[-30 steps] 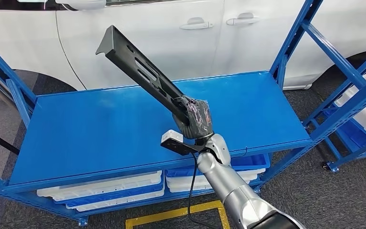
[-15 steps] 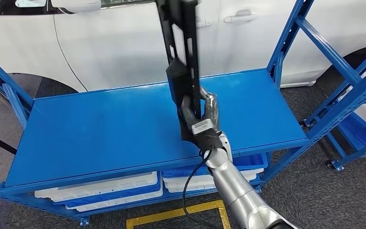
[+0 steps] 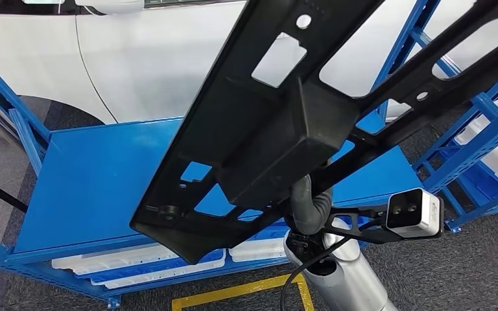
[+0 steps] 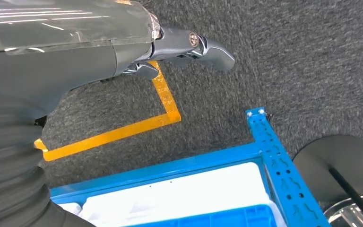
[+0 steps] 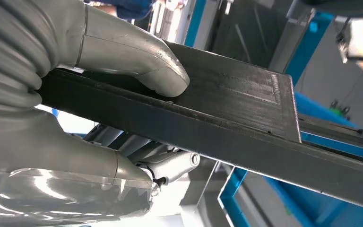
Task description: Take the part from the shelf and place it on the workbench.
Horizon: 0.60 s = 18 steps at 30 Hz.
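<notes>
At the far left, a blue upright of the shelf [image 3: 19, 126] is seen, with the blue shelf board [image 3: 97, 188] beside it and white trays [image 3: 136, 262] stored on the level beneath. The left hand [image 4: 189, 45] is seen in the left wrist view hanging over grey carpet marked with yellow floor tape [image 4: 118, 132]; its fingers are curled and nothing is held in it, so it is judged clenched on nothing. Across the middle of the head view, the black part [image 3: 266, 123] is held lifted off the shelf board, close to the camera, running from lower left to upper right. It is a long slotted bracket with a boxed section at its centre, and it is judged stiff, fairly light, hard-edged and smooth enough to twist in a loose grip. It is grasped by the right hand [image 5: 75, 94], whose thumb is pressed on one flat face while the fingers close on the opposite face; in the head view that hand is largely hidden beneath the part. A grip nearer the boxed centre is judged steadier, since the long end will lever. To the right, further blue uprights [image 3: 467, 142] stand close, so little room is left there for swinging; more open room is judged to lie over the carpet toward the robot. No desk is visible.
</notes>
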Motion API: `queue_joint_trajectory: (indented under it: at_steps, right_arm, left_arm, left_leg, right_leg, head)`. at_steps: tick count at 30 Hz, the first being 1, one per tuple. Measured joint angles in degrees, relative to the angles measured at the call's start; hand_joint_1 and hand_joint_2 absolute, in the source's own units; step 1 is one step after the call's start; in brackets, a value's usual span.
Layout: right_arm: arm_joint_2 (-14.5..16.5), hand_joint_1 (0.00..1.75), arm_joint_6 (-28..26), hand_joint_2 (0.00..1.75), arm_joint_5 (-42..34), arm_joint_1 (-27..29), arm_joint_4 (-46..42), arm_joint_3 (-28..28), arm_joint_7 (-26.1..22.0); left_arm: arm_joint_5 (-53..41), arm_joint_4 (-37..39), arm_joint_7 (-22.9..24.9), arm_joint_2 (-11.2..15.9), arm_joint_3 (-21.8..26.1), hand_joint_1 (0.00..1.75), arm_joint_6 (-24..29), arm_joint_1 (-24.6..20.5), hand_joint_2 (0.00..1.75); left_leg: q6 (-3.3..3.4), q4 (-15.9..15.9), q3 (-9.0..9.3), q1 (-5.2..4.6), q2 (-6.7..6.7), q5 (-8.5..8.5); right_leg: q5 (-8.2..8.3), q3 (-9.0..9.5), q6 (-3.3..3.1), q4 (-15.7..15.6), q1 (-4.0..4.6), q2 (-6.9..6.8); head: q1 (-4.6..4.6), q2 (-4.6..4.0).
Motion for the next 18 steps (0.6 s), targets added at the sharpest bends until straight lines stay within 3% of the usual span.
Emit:
queue_joint_trajectory:
  at_steps: [3, 4, 9, 13, 16, 17, 18]
  right_arm:
    - [-2.06, 1.75, -2.62, 1.75, -1.31, -0.67, -0.93, 1.53, -0.51]
    - [-2.36, 1.75, -2.90, 1.75, -1.48, -0.80, -1.07, 1.72, -0.62]
    - [-2.58, 1.75, -3.01, 1.75, -1.56, -0.91, -1.21, 1.83, -0.71]
    - [-4.35, 1.75, -4.38, 1.75, -2.32, -1.76, -2.25, 3.14, -1.24]
    - [-6.96, 1.75, -7.28, 1.75, -4.40, -2.66, -3.48, 6.67, -1.51]
    - [-7.70, 1.75, -8.11, 1.75, -4.87, -2.80, -3.69, 7.77, -1.54]
    - [-8.15, 1.75, -8.53, 1.75, -4.96, -2.72, -3.72, 8.25, -1.59]
  left_arm:
    - [0.00, 0.00, -0.08, 0.09, -0.03, 0.00, 0.18, -0.14, 1.75]
    - [0.00, 0.00, -0.08, 0.09, -0.04, 0.00, 0.18, -0.18, 1.75]
    - [0.00, 0.00, -0.08, 0.09, -0.05, 0.00, 0.18, -0.21, 1.75]
    - [0.00, 0.00, -0.03, 0.18, -0.11, 0.00, 0.34, -0.45, 1.75]
    - [0.01, 0.02, 0.02, 0.43, -0.24, 0.00, 0.84, -0.52, 1.75]
    - [0.01, 0.02, 0.04, 0.48, -0.29, 0.00, 1.02, -0.51, 1.75]
    - [0.01, 0.02, 0.05, 0.50, -0.34, 0.00, 1.11, -0.49, 1.75]
  left_leg:
    - [-0.06, 0.21, 0.04, -0.05, -0.12, 0.00]
    - [-0.08, 0.25, 0.05, -0.06, -0.15, -0.01]
    - [-0.12, 0.27, 0.06, -0.08, -0.16, -0.02]
    - [-1.24, 0.40, -0.20, -0.46, -0.17, 0.12]
    - [-2.62, 12.75, -5.06, -0.31, -0.15, -6.77]
    - [-2.80, 16.51, -6.33, -0.22, -0.13, -8.73]
    - [-2.80, 15.27, -5.38, -0.20, -0.13, -7.76]
  right_leg:
    - [4.67, 4.24, -0.42, -7.95, 0.00, 0.00]
    - [5.56, 5.26, -0.53, -9.87, 0.00, 0.00]
    - [6.25, 6.22, -0.66, -11.64, 0.01, 0.01]
    - [7.06, 8.21, -1.51, -16.58, 0.40, 0.02]
    - [8.30, 7.44, -2.81, -17.10, 0.10, -0.27]
    - [8.55, 7.14, -2.97, -17.05, 0.15, -0.36]
    - [8.62, 6.96, -2.92, -16.90, 0.15, -0.35]
  head:
    - [0.00, 0.00]
    - [0.00, 0.00]
    - [0.00, 0.00]
    - [0.00, 0.00]
    - [-0.01, 0.00]
    - [-0.02, 0.00]
    - [-0.01, 0.00]
